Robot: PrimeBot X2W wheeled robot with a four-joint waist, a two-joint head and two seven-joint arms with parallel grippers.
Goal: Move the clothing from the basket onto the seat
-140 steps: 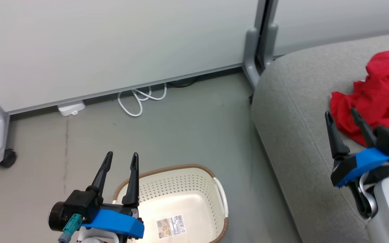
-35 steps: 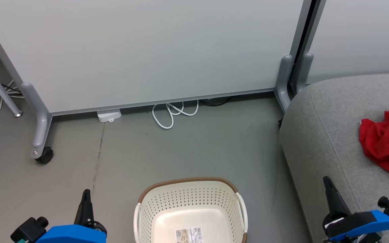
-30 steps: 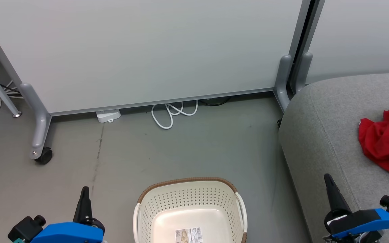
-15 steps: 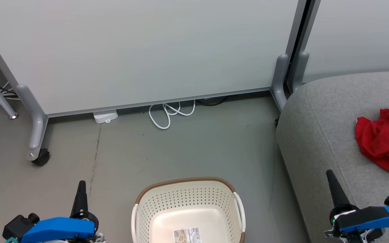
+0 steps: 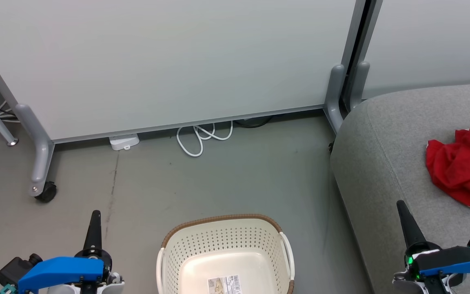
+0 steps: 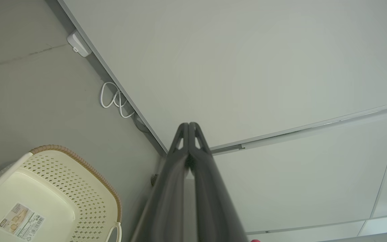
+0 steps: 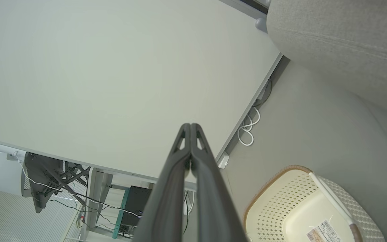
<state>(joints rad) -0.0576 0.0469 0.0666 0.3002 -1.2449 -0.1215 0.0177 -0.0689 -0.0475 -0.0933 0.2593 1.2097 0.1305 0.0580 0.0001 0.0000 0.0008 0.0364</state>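
Standing over the grey floor (image 5: 227,175) at the far left, the left claw (image 5: 95,214) points upward with its two dark fingers pressed together, gripping nothing. Just to its right the cream basket (image 5: 218,219) sits on the floor, a label sticker (image 5: 222,284) showing on its bare bottom, and past a strip of floor rises the grey seat (image 5: 382,163). The right claw (image 5: 400,204) hovers over the seat's near edge, fingers likewise shut on nothing, while the red clothing (image 5: 463,171) lies crumpled on the cushion further right.
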